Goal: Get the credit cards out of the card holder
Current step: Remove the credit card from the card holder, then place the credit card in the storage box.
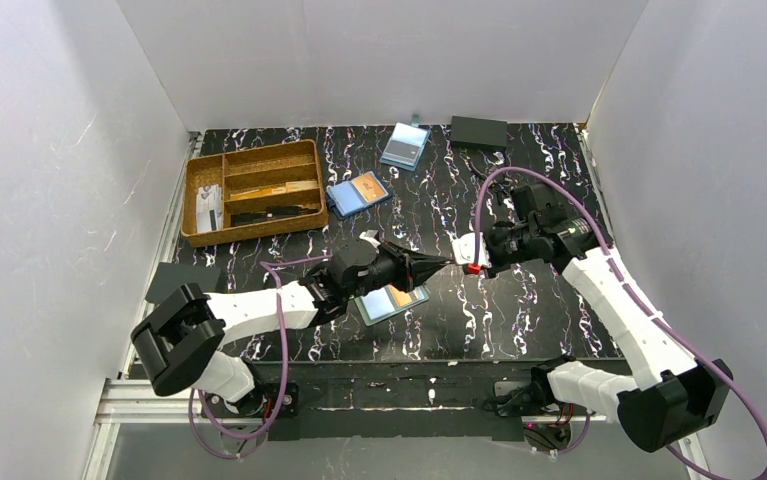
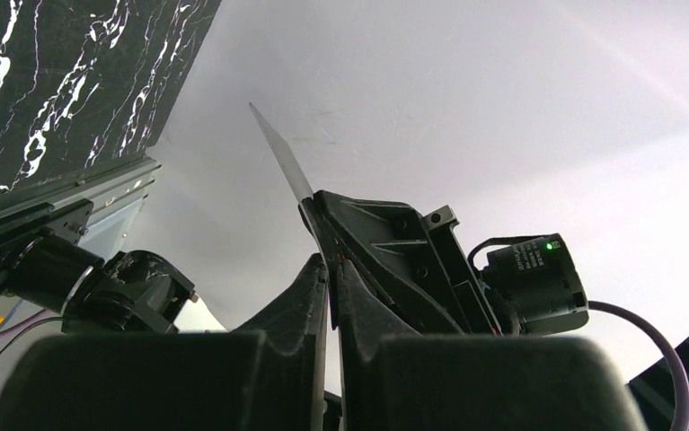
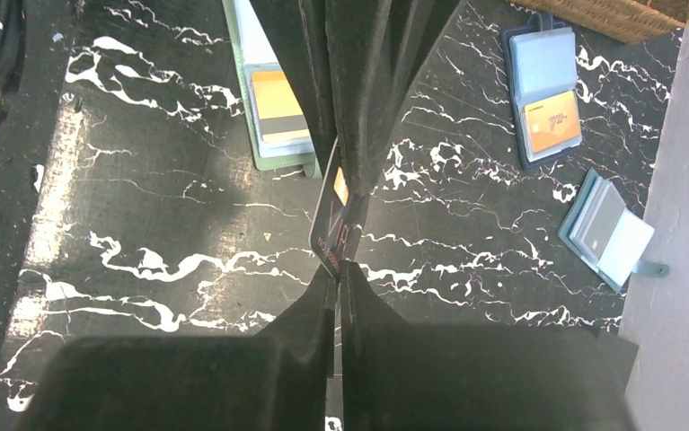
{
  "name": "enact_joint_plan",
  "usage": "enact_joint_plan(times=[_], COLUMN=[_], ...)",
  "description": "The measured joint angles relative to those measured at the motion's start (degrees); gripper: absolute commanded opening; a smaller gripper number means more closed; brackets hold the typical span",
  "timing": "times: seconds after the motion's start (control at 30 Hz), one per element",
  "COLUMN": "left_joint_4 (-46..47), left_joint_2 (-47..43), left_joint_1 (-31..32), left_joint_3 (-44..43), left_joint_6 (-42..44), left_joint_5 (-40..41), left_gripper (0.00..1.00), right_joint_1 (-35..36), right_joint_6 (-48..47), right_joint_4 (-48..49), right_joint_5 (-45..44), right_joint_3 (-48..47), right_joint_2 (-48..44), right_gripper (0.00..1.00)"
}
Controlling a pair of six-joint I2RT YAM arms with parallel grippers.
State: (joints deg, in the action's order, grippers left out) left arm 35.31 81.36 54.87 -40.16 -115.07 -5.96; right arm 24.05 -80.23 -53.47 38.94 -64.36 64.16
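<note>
A dark credit card (image 1: 467, 250) hangs in the air above the middle of the table, gripped from both sides. My left gripper (image 1: 443, 262) is shut on one edge and my right gripper (image 1: 479, 265) is shut on the opposite edge. In the right wrist view the card (image 3: 333, 235) stands between my right gripper (image 3: 339, 268) and the left fingers (image 3: 367, 90). From the left wrist the card (image 2: 279, 154) shows edge-on above my shut left gripper (image 2: 331, 260). The teal-green card holder (image 1: 391, 302) lies open on the table below, an orange card (image 3: 278, 108) still in it.
A wooden tray (image 1: 254, 190) with compartments sits at the back left. A bright blue holder with an orange card (image 1: 359, 192) lies beside it. A pale-blue holder (image 1: 405, 146) and a black box (image 1: 479, 132) lie at the back edge. White walls enclose three sides.
</note>
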Motion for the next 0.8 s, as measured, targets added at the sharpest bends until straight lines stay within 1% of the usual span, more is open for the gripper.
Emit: enact_joint_plan(times=[0.07,0.1,0.13,0.17,0.2,0.27,0.3,0.37,0.5,0.6,0.67,0.8], left_joint_4=[0.83,1.20,1.64,2.08,2.47,3.80,4.61,6.29,6.91,6.64,6.45,5.33], left_joint_2=[0.66,0.96,1.20,1.36,1.42,1.49,1.46,1.20,-2.08,-7.37,-13.16,-25.99], left_joint_1=[0.00,0.00,0.02,0.02,0.02,0.20,0.28,0.37,0.02,-0.35,-0.55,-0.68], left_joint_3=[0.00,0.02,0.04,0.04,0.13,0.83,1.38,3.15,8.90,13.38,16.41,20.59], left_joint_6=[-0.28,-0.35,-0.31,-0.07,0.46,1.88,2.62,5.40,14.29,24.46,34.21,51.56], left_joint_5=[-0.02,-0.09,-0.15,-0.20,-0.20,-0.17,-0.04,0.44,1.11,1.18,1.01,-0.39], left_gripper=[0.00,0.00,0.00,0.00,0.00,0.00,0.00,0.00,0.00,0.00,0.00,0.00], right_joint_1=[-0.07,-0.09,-0.11,-0.11,-0.11,0.02,0.09,0.26,0.28,-0.11,-1.18,-4.57], right_joint_6=[-0.96,-1.33,-1.92,-2.60,-2.97,-3.50,-3.58,-2.97,1.66,6.95,9.92,17.59], right_joint_4=[-0.15,-0.39,-0.66,-1.03,-1.44,-2.12,-2.60,-3.15,-3.13,-1.62,-0.66,4.61], right_joint_5=[-0.31,-0.42,-0.52,-0.57,-0.33,1.20,2.03,3.13,4.24,5.77,7.34,11.47], right_joint_3=[0.33,0.42,0.46,0.46,0.46,0.50,0.52,0.52,0.59,1.99,3.30,8.61], right_joint_2=[-0.09,-0.09,-0.09,-0.11,-0.17,-0.39,-0.61,-1.25,-2.86,-4.70,-5.62,-6.43], right_gripper=[0.15,0.21,0.35,0.52,0.65,0.96,0.98,0.98,0.98,0.98,0.98,0.98])
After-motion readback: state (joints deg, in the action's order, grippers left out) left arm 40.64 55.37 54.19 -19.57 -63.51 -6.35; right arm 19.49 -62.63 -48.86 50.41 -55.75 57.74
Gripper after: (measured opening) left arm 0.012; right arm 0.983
